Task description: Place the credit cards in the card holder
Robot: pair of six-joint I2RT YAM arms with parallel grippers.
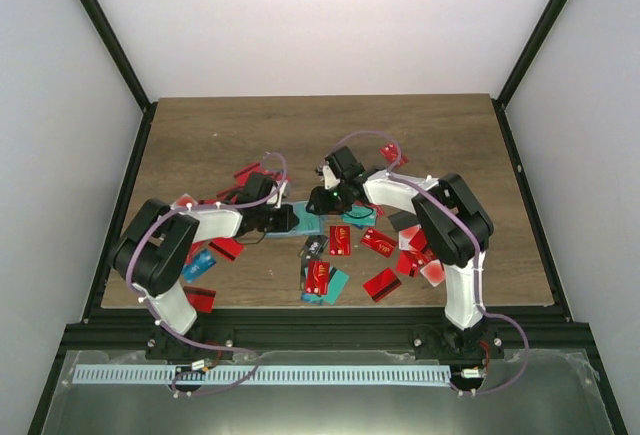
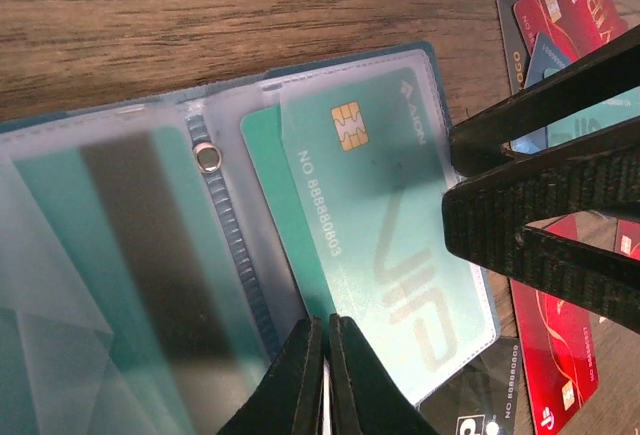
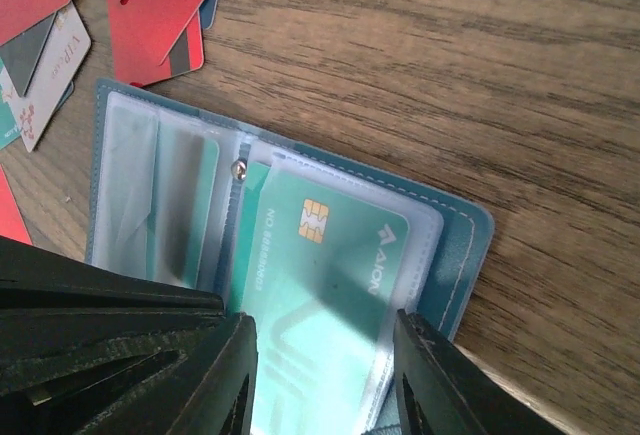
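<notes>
From above, your card holder (image 1: 308,226) lay opened flat on the table (image 1: 200,145), its long axis running left to right. Your left pincer (image 1: 287,218) sat at the holder's middle and your right pincer (image 1: 328,201) at its far right corner. Loose cards (image 1: 340,240), mostly red, were scattered on the near side of the holder and out to both sides of it.

In your left wrist view, the holder's spine ran top to bottom, with a snap (image 2: 207,158) near its upper end. A teal card (image 2: 380,225) sat in the clear sleeve just right of the spine. Its long axis ran down the frame, leaning right, with the chip end uppermost. Your left pincer's fingers (image 2: 300,375) were pressed together at the teal card's left edge, with a pale sliver between them. You could not tell whether that was the sleeve. The right pincer's dark fingers stood at the holder's right edge.

In your right wrist view, the teal card pointed its chip end up the frame, and its lower end ran between your right pincer's fingers (image 3: 235,375). These stood apart, one at each long edge of the card. You could not tell whether they touched the sleeve.
</notes>
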